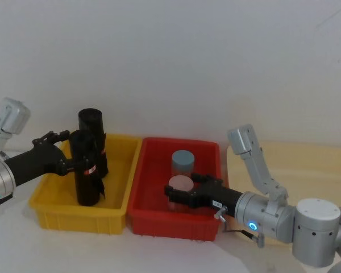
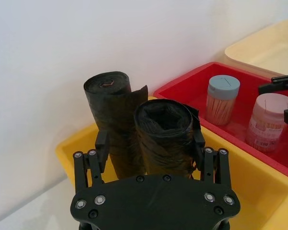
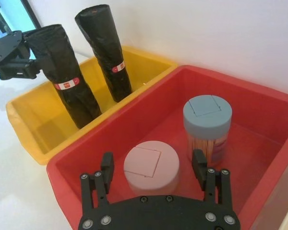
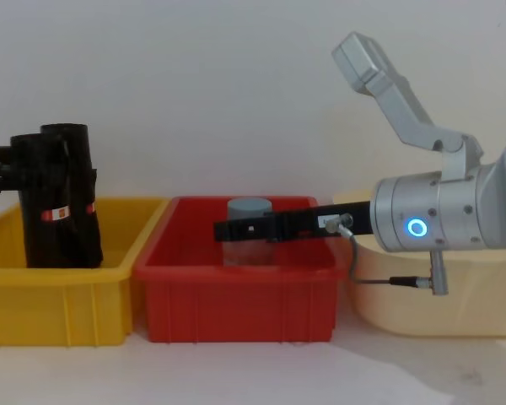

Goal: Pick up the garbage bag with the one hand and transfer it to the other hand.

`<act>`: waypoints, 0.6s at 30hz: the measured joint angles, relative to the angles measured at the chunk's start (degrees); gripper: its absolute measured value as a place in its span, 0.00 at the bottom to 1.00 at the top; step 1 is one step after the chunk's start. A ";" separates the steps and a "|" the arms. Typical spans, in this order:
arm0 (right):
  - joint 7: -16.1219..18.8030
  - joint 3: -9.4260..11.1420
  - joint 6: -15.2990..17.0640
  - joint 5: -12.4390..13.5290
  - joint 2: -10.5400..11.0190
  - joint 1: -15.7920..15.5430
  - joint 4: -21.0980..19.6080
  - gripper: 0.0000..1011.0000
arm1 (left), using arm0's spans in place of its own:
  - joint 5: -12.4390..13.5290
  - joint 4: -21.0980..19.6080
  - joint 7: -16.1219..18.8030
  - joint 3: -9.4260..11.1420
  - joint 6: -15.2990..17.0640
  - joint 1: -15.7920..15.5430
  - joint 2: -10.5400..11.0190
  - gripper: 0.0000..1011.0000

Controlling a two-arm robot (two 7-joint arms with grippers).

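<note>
Nearest the left wrist camera is the black palm plate of the left gripper [image 2: 150, 136], and the garbage bag [image 2: 165, 153] stands upright inside the yellow bin [image 2: 69, 146] straight ahead of it, between the spread fingers [image 2: 199, 141]. That finger lies at or almost at the roll's side, while the opposite one stands off it with a gap, in front of the second roll [image 2: 113, 110], so the jaws are apart and not clamped. The rolls overlap here, and whether they touch cannot be told. Beyond the yellow bin's far long wall sits the red bin [image 2: 182, 80], holding a blue-lidded toothpick jar [image 2: 222, 100] and a pink-lidded jar [image 2: 271, 122], and past it a cream tray [image 2: 264, 43]. From the right wrist camera, the right gripper [image 3: 153, 165] has its jaws apart astride the pink lid with room on both sides. Across the yellow bin's shared wall, a strip of yellow shows between the two rolls, and the left gripper meets the bag near its top, above the white-and-red label band. In the head view the bag stands mid-floor in the yellow bin, with bare floor towards the red-bin side and open air above. The second roll is behind it, towards the white wall. In the chest view the yellow bin's front wall hides both rolls' bases, the left gripper is cut off at the picture's edge, and the right gripper's fingers cover the pink-lidded jar.
</note>
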 joint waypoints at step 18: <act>1.00 -1.14 -0.73 0.03 0.16 0.96 1.82 0.78 | -0.44 1.87 -0.90 1.57 -0.04 -2.21 -0.95 0.82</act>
